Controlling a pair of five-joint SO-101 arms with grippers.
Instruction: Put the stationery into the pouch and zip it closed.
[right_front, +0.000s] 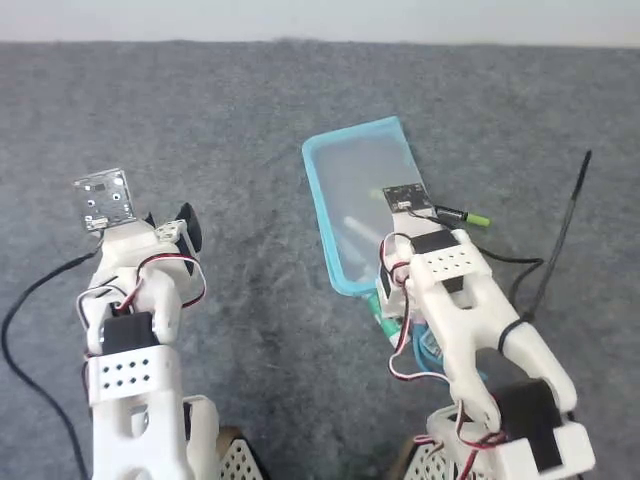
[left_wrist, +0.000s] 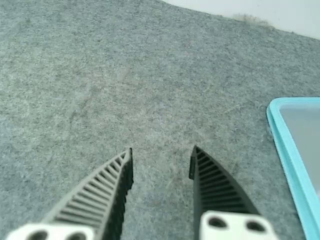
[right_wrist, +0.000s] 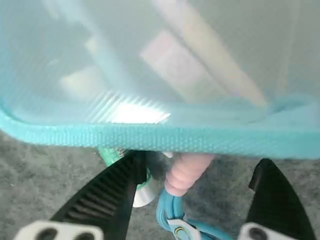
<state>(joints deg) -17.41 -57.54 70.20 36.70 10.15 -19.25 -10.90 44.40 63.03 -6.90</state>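
The translucent pouch (right_front: 362, 190) with a turquoise border lies at mid table, its near end under my right arm (right_front: 450, 270). Pale sticks and a pinkish block show through its skin (right_wrist: 175, 65). My right gripper (right_wrist: 200, 162) stands open at the pouch's turquoise edge (right_wrist: 150, 137). A pink item (right_wrist: 186, 175) sits between the jaws, touching neither. A green item (right_front: 384, 318) and a blue cord (right_front: 430, 352) lie beside it. A green-tipped pen (right_front: 464, 215) lies to the right of the pouch. My left gripper (left_wrist: 161, 162) hangs open over bare carpet, left of the pouch's corner (left_wrist: 292, 135).
Grey carpet covers the table, with open floor left of the pouch and beyond it. A black cable (right_front: 562, 235) runs along the right side. The pale wall edge (right_front: 320, 35) bounds the far side.
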